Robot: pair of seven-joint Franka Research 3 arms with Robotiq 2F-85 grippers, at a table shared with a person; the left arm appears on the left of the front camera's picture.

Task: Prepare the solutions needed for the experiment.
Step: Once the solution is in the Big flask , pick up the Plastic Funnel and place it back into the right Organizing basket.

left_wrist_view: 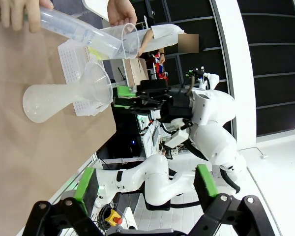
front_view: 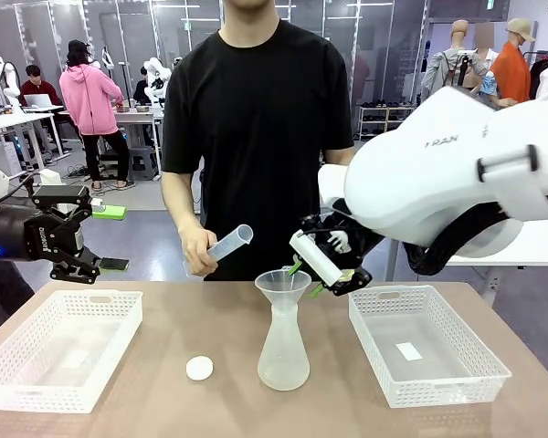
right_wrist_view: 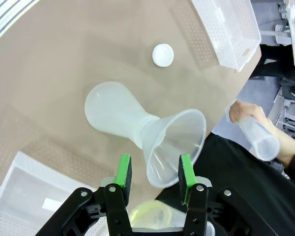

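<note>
Near edge: left basket (front_view: 36, 365) and right basket (front_view: 457, 374); a white cap (front_view: 199, 368) lies left of the flask (front_view: 283, 356).
Centre: flask upright, funnel (front_view: 283, 281) in its neck; I cannot make out any liquid inside.
Right arm: right gripper (front_view: 321, 269) part open, just right of the funnel.
Solution: pale yellow-green liquid (right_wrist_view: 148, 215) sits in a clear beaker held by the person.
Left arm: left gripper (front_view: 93, 235) released, holding nothing, far left.
Person: hand (front_view: 198, 251) holds a clear cylinder (front_view: 230, 244) left of the funnel.
Progress: probably early, as the pour into the flask remains.

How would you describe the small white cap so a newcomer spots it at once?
Start at the brown table. Between the left-hand white basket and the frosted conical flask at its middle lies the cap. It is the one small, flat, round white piece there.
</note>
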